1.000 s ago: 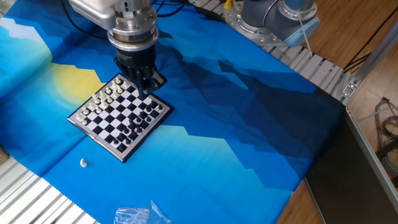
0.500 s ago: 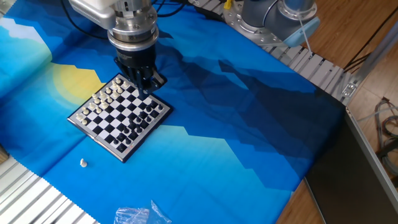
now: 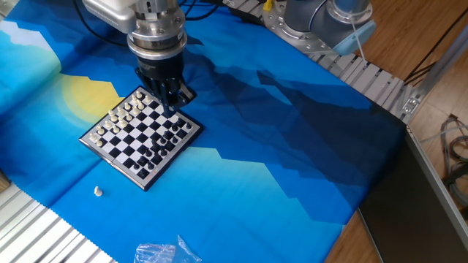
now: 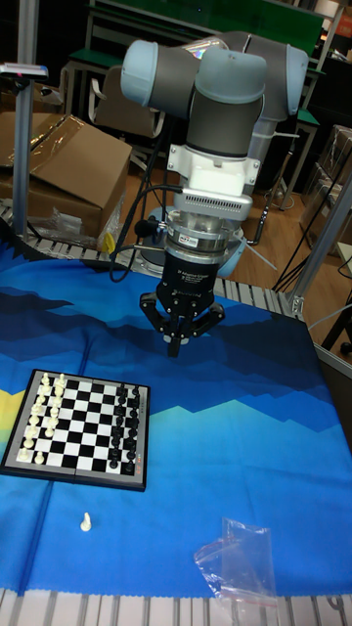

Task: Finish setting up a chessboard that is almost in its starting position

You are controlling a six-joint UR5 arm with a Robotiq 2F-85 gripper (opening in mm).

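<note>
Fixed view: a desk (image 3: 307, 168) is covered with a blue cloth printed with darker blue mountain shapes and a yellow sun. On the left part of the cloth lies the chessboard (image 3: 140, 136), turned like a diamond. Cream pieces line its upper-left side and black pieces its lower-right side. One stray cream piece (image 3: 97, 191) lies on the cloth, off the board and near the desk's front edge. A clear bag (image 3: 157, 253) sits at the bottom edge, further right.

The arm's claw (image 3: 170, 97) points straight down over the board's far corner. In the tall view the claw (image 4: 175, 345) hangs in the air above the cloth, behind and to the right of the board (image 4: 79, 427), well clear of it. Its three fingers meet at the tips, with nothing seen between them. In this view the cream piece (image 4: 86, 522) lies just in front of the board, and the bag (image 4: 237, 564) is crumpled to its right. A cardboard box (image 4: 68, 174) stands behind the desk on the left.
</note>
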